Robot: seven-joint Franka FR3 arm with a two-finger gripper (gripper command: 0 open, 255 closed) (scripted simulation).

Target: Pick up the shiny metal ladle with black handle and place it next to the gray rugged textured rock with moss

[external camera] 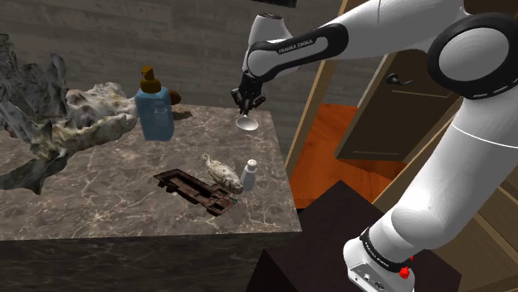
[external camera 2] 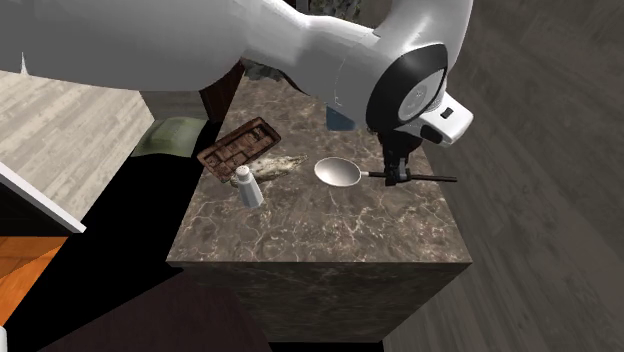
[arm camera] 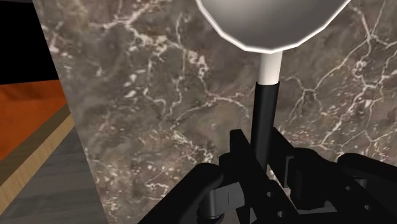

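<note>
My gripper (external camera: 248, 99) is shut on the black handle of the ladle (external camera: 246, 124), whose shiny round bowl hangs below the fingers near the marble table's far right corner. In the second exterior view the ladle (external camera 2: 338, 172) lies level at the gripper (external camera 2: 394, 174), its handle sticking out past the table edge. The wrist view has the fingers (arm camera: 238, 153) clasping the ladle (arm camera: 273, 25) by its handle, over the marble. The grey rugged rock (external camera: 79, 124) lies at the table's far left in the shoulder view, well away from the gripper.
A blue bottle (external camera: 154, 112) stands between rock and ladle. A brown tray (external camera: 195, 189), a small mottled object (external camera: 220, 172) and a little white bottle (external camera: 249, 176) sit near the table's (external camera: 100, 207) front right. An orange floor (external camera: 332, 149) lies beyond the table's edge.
</note>
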